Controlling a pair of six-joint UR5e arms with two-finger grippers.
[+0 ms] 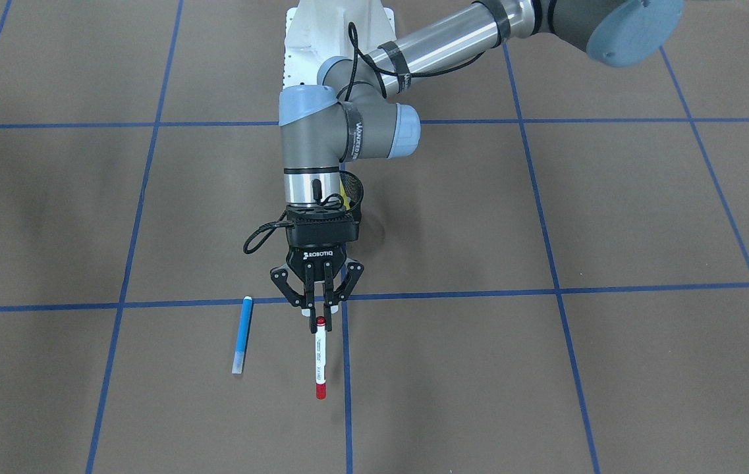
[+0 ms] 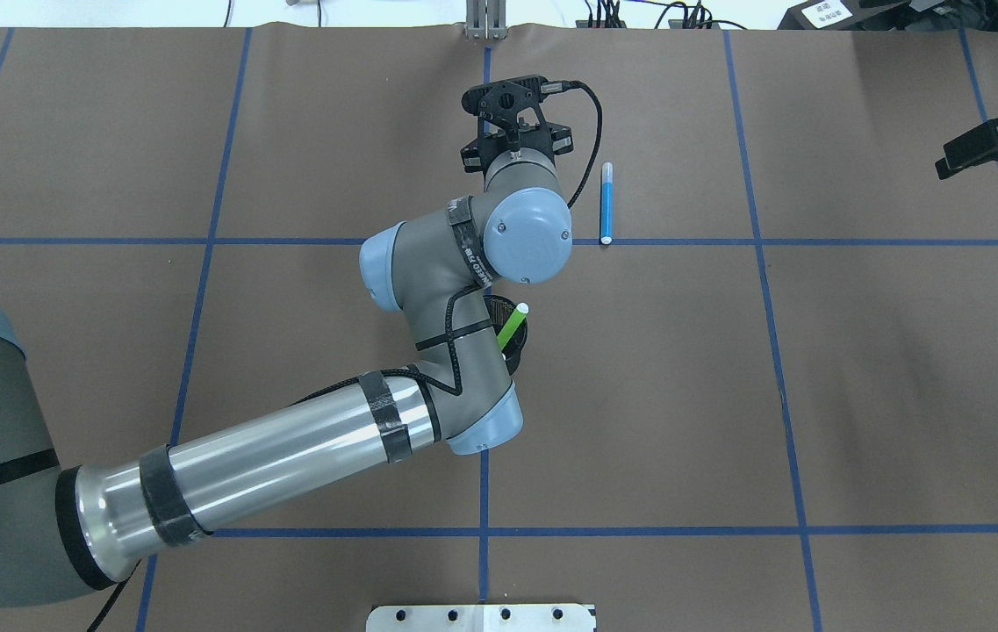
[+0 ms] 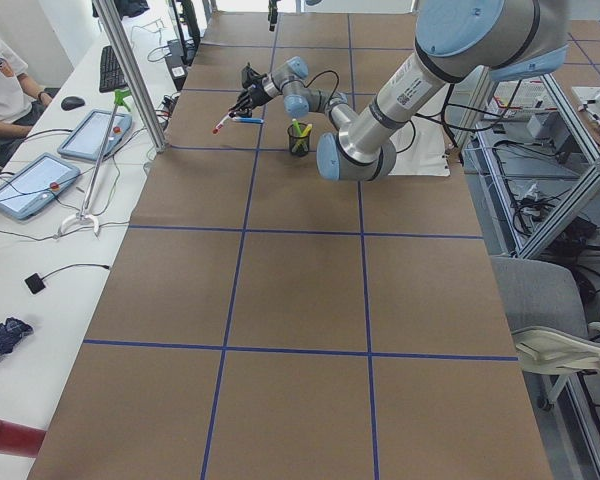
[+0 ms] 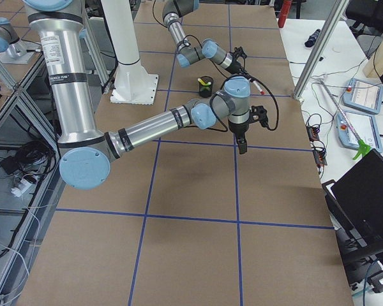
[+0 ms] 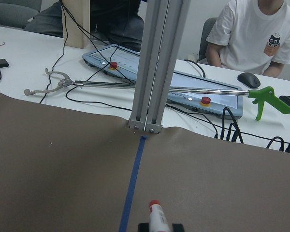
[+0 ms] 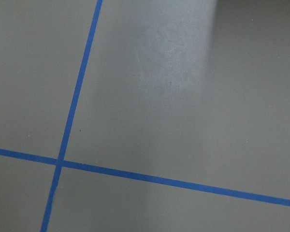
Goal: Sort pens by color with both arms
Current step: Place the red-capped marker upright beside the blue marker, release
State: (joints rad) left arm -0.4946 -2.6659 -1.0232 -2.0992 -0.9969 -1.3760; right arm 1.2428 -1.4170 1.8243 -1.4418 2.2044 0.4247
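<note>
Bright, even light from above falls on the brown counter (image 1: pixel 545 368) without glare. Only faint, soft shadows lie under the left arm (image 1: pixel 321 145), whose silver tube carries highlights. A grey shadow dims the right wrist view's upper corner. The red-capped pen (image 5: pixel 156 217) looks slightly soft close to the lens. The side views bend at their edges.
</note>
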